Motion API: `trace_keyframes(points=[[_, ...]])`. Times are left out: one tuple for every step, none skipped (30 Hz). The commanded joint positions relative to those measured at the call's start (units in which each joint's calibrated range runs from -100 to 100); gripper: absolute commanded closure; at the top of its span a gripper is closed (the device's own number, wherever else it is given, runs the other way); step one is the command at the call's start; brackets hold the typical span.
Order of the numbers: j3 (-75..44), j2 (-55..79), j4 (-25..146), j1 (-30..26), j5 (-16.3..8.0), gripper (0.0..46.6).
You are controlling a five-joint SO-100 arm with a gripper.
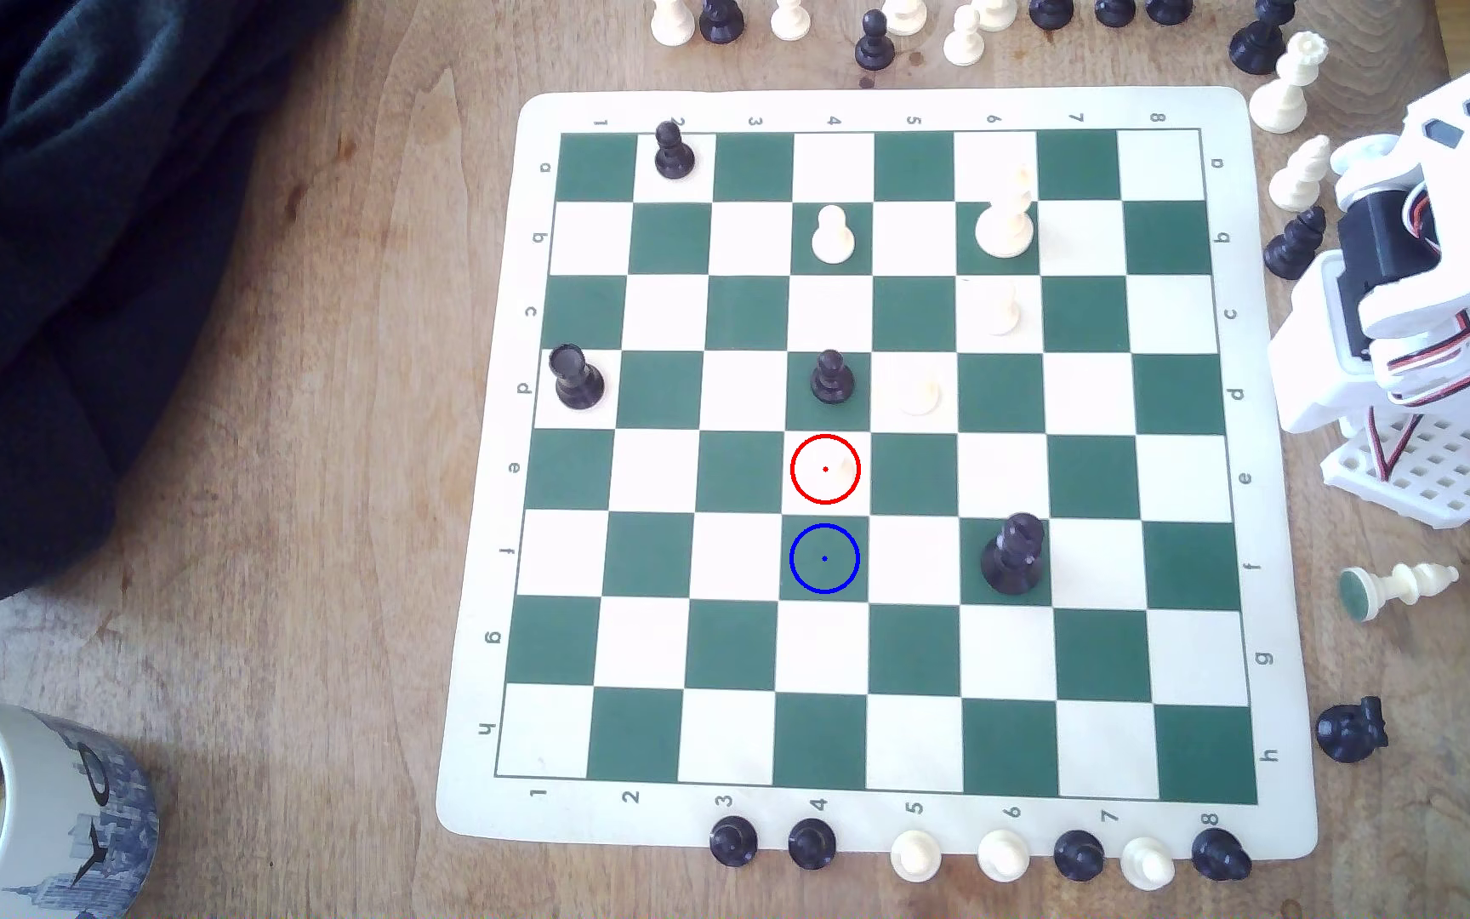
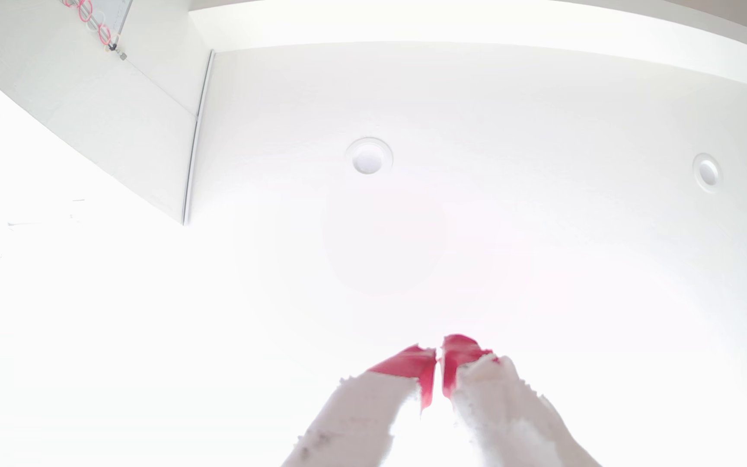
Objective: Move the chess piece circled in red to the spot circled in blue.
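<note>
We see the pawn (image 1: pixel 837 466) standing upright inside the red ring on a white square, just left of the exterior frame's centre; it is pale and hard to make out against the square. The spot (image 1: pixel 824 558), a green square with a blue ring and dot, lies directly below it in the frame, one square nearer the bottom edge, and is bare. A black pawn (image 1: pixel 830 376) stands on the square just above the ringed pawn. The arm (image 1: pixel 1421 265) is folded at the exterior frame's right edge, off the board (image 1: pixel 484 442). In the wrist view the gripper (image 2: pixel 438 354) points at a ceiling, its red-tipped fingers (image 2: pixel 412 363) together with nothing between them.
</note>
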Motion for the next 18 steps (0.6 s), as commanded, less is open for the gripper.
trace_keyframes(points=[[1.3,0.0,0.7,1.0,0.3,42.4],[1.3,0.0,1.8,1.3,0.3,42.4],[1.3,0.0,4.8,1.6,0.3,42.4],[1.3,0.0,7.0,1.7,0.3,42.4],[1.3,0.0,9.5,2.1,0.3,42.4],[1.3,0.0,12.2,2.8,0.3,42.4],[1.3,-0.1,14.9,3.5,0.3,42.4],[1.3,-0.1,20.3,3.9,0.3,42.4],[1.3,-0.1,24.6,4.5,0.3,42.4],[1.3,-0.1,27.1,4.8,0.3,42.4],[1.3,-0.1,31.0,5.3,0.3,42.4],[1.3,-0.1,32.3,5.4,0.3,42.4],[1.3,-0.1,34.6,5.7,0.3,42.4],[1.3,-0.1,36.9,5.9,0.2,42.4],[1.3,-0.1,39.1,6.1,0.1,42.4],[1.3,-0.1,41.3,6.2,0.0,42.4],[1.3,-0.1,43.8,6.1,0.0,42.4],[1.3,-0.1,44.8,6.1,0.0,42.4]])
